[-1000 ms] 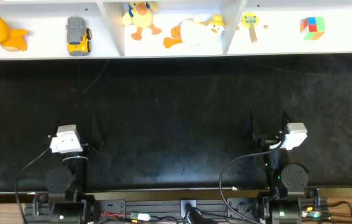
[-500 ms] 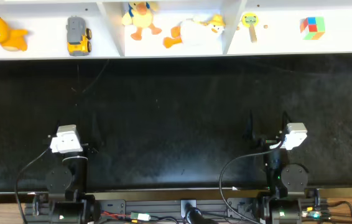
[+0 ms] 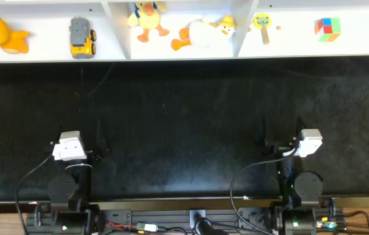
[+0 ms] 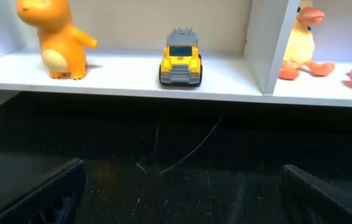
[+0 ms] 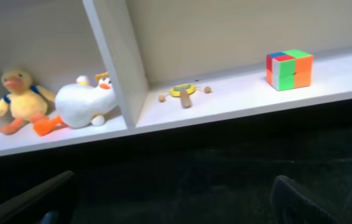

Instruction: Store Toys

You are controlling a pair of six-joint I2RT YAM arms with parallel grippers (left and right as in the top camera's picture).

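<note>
All the toys stand on the white shelf [image 3: 171,53] along the far side. An orange figure [image 3: 2,34] and a yellow truck [image 3: 82,37] share the left compartment. Two plush ducks, one yellow [image 3: 147,18] and one white [image 3: 204,34], fill the middle one. A small yellow rattle [image 3: 261,26] and a coloured cube [image 3: 327,29] sit in the right one. My left gripper [image 3: 80,136] is open and empty over the black mat, facing the truck [image 4: 180,56] from far off. My right gripper [image 3: 280,134] is open and empty too, facing the rattle [image 5: 183,93] and cube [image 5: 289,69].
A black mat [image 3: 184,117] covers the whole table between the arms and the shelf, with a few thin scratches on it. Upright white dividers [image 4: 269,43] [image 5: 123,62] split the shelf into compartments. Cables and the arm bases line the near edge.
</note>
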